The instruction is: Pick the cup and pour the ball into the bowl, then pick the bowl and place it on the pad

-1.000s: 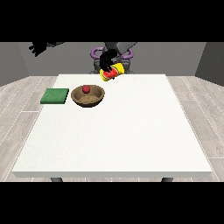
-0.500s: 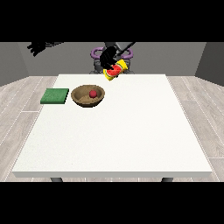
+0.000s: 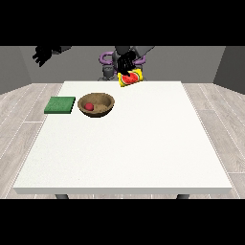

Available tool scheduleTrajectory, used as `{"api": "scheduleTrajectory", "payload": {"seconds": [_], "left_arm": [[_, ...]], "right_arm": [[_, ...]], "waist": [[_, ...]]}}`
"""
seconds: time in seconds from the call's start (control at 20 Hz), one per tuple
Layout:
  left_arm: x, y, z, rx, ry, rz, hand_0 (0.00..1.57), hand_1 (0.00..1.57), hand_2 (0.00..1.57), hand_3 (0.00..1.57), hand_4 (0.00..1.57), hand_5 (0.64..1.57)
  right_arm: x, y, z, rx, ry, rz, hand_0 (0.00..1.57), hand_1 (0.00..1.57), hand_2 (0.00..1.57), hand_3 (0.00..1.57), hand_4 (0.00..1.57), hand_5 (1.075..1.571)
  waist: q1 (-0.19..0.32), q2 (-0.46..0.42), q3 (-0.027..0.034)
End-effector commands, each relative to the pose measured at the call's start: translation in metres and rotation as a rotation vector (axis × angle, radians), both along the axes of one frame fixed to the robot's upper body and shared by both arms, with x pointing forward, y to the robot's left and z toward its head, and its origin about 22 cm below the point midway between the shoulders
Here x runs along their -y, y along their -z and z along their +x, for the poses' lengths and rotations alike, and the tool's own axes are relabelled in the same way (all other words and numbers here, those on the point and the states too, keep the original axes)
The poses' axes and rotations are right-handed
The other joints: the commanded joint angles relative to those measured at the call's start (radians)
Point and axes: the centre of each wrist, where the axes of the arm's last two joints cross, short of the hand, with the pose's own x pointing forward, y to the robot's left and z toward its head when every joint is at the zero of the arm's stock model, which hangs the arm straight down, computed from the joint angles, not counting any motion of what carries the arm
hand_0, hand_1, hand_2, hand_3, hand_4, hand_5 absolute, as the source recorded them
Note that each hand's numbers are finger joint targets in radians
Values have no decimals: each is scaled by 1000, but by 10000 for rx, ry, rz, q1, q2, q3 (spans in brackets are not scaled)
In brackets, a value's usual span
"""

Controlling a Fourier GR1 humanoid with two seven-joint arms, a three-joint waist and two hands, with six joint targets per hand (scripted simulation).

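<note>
Front view: a white worktop [image 3: 124,143] fills the middle, with the robot small at the far edge. The hand at the view's right [image 3: 125,63] is raised above the far side of the worktop with its black fingers wrapped round a yellow cup [image 3: 130,78]. The cup is tilted hard over, and its red marking faces the camera and slightly down. Its long axis runs roughly sideways across the view, nearly level. It looks stiff and light, best taken round the side wall, as it is held now.

A wooden bowl [image 3: 96,104] stands upright on the worktop, nearer and to the view's left of the cup, well apart from it. A small red ball [image 3: 88,106] already lies inside the bowl. The bowl seems rigid, shallow and round, so it has no long axis; its rim looks the likeliest place to take hold.

A flat green pad [image 3: 60,105] lies just beside the bowl, at its left. The hand at the view's left [image 3: 42,55] hangs high, away from everything; whether its fingers are curled cannot be told.
</note>
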Motion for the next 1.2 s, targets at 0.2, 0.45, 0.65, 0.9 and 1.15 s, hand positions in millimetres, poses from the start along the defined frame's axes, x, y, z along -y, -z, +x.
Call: {"api": "scheduleTrajectory", "payload": {"seconds": [0.2,0.45,0.65,0.9,1.15], "left_arm": [[-75,-1,5,-150,-675,-5582,324,324,1541,1571,600,1512],[-64,23,-26,-2251,-1546,-11753,1093,1093,1133,814,1061,1567],[-69,25,-47,-3248,-815,-15031,0,0,0,0,838,1488],[-69,24,-70,-4330,1875,-17431,0,0,0,0,895,1460],[-95,52,-86,-4841,2776,-17869,0,0,0,0,902,1448]], "right_arm": [[17,-2,-8,-326,1317,-107,0,0,0,245,536,1568],[-12,-14,11,724,767,316,0,0,0,198,580,1562],[-33,-22,24,1351,421,544,0,0,0,183,582,1566],[-56,-26,33,1549,628,543,0,0,0,0,577,1567],[-56,6,26,1210,1035,421,0,0,0,0,501,1566]], "waist": [[1747,-130,-18],[1267,1263,-217],[1007,2272,-208],[1479,2904,-63],[1723,2839,5]]}}
